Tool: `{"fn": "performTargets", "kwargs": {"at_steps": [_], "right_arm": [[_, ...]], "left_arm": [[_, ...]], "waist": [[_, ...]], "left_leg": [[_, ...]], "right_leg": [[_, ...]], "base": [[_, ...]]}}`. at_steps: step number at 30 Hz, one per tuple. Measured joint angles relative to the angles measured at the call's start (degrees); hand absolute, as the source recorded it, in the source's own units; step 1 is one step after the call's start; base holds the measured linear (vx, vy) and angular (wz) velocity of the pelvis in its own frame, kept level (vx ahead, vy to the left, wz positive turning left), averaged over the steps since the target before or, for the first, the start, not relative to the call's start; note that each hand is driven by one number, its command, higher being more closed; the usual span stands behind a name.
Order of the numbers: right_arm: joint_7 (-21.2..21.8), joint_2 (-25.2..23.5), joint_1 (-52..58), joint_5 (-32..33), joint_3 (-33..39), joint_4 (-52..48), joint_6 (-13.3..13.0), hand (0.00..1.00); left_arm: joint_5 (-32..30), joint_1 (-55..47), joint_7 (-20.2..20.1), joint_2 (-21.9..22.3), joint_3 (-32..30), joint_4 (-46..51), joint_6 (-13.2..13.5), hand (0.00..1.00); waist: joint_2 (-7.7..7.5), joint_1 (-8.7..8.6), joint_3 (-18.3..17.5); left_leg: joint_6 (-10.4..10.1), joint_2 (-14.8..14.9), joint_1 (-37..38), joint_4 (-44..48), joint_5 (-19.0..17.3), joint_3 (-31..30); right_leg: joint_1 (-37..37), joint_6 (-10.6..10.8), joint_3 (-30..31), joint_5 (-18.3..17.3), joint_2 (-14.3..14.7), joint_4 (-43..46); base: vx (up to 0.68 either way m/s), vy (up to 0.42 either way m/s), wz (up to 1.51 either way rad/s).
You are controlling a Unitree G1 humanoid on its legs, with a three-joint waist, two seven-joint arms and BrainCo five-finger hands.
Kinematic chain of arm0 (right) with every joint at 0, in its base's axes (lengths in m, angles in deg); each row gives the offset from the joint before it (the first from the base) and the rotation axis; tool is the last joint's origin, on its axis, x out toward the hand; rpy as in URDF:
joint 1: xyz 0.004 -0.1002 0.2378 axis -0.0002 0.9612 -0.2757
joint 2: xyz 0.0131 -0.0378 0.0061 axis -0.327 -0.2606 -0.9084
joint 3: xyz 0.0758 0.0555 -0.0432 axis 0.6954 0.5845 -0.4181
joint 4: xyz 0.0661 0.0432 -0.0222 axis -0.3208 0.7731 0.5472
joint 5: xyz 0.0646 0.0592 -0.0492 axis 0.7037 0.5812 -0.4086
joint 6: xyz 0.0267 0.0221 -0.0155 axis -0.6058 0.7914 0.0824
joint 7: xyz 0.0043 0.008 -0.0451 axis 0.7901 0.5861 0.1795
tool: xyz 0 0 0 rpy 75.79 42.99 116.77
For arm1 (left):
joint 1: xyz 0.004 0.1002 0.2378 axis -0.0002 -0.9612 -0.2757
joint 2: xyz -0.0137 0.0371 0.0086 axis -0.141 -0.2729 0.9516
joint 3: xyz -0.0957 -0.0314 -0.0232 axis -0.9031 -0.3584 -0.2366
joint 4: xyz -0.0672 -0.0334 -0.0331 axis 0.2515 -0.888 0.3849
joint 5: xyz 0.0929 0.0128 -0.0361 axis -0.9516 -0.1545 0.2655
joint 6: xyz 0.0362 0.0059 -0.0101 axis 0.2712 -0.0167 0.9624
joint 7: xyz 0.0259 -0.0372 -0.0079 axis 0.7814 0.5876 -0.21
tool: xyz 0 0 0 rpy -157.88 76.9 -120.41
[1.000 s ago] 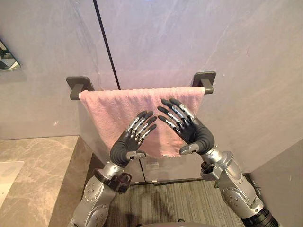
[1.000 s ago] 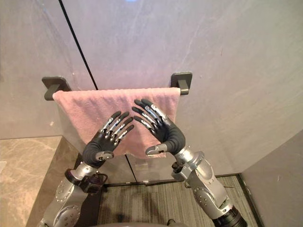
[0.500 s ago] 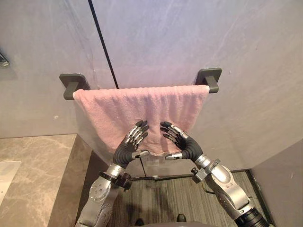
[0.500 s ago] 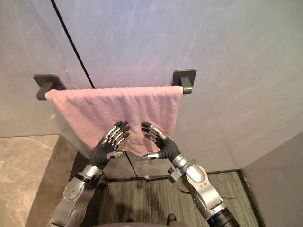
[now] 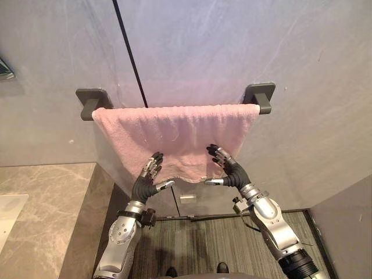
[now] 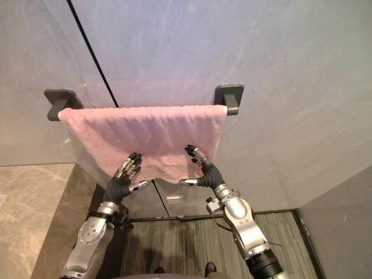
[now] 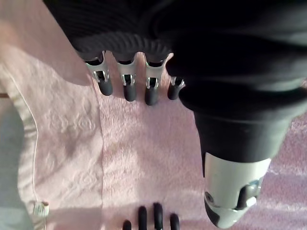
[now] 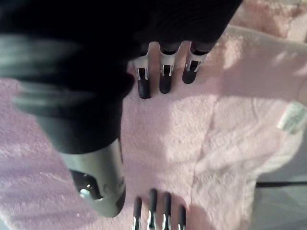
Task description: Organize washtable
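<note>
Nearest to you, below the towel (image 5: 174, 136), is a strip of striped grey floor (image 5: 203, 244). The veined stone tabletop (image 5: 40, 215) lies below the towel and off to the robot's left.

Both of your hands are raised to the towel's lower hem, near each other. The left hand (image 5: 146, 181) is at the hem's left part. Its fingers (image 7: 125, 85) lie straight and apart, flat on the pink cloth. The thumb (image 7: 233, 196) sticks out toward the other hand, in front of the cloth and not closed on it. The right hand (image 5: 229, 173) mirrors it at the hem's right part. Its fingers (image 8: 164, 76) are spread loosely against the towel, and its thumb (image 8: 98, 179) points toward the left hand without pinching anything. Each wrist view also shows the other hand's dark fingertips resting on the same cloth. A small white label (image 8: 290, 117) sits at the hem just beside the right hand.

Between the two hands the hem arches up a little.

The towel itself hangs spread wide between two dark wall brackets, one at its upper left corner (image 5: 92, 99) and one at its upper right corner (image 5: 260, 94). Its top edge runs straight from one to the other.

Behind the towel is the grey wall (image 5: 232, 46). A thin black seam (image 5: 131, 58) drops down the wall and passes behind the towel's left half.
</note>
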Motion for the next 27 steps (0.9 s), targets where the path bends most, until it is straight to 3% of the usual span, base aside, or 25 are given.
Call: {"fn": "performTargets", "kwargs": {"at_steps": [10,17,27], "right_arm": [[-1.8,-3.0,0.4,0.3,10.9,-0.1,-0.2,0.0],[-3.4,-6.8,3.8,4.4,17.4,-1.0,-0.5,0.0],[-3.8,-10.0,8.5,6.3,22.3,-5.5,-1.3,0.0]], "left_arm": [[0.0,-0.1,2.2,3.8,-9.2,0.0,0.0,0.0],[0.0,-1.5,3.7,7.6,-14.7,0.0,0.1,0.0],[0.2,-5.3,3.4,10.0,-15.8,0.2,0.1,0.0]], "waist": [[-0.16,0.1,-0.1],[-0.23,-0.07,-0.1],[-0.88,0.01,-0.6]], "left_leg": [[0.0,-0.1,0.5,-0.5,0.0,-0.1],[0.0,-0.1,1.4,-0.7,0.0,-0.4],[-0.1,-0.1,1.6,-0.6,0.1,-1.0]], "right_leg": [[0.3,0.0,-0.2,0.0,0.0,0.0],[1.2,0.0,-0.6,0.0,-0.1,-0.1],[1.7,0.0,-1.1,0.0,-0.1,-0.2]], "base": [[0.0,0.0,0.0],[-0.01,-0.002,0.02],[-0.01,-0.004,0.02]]}}
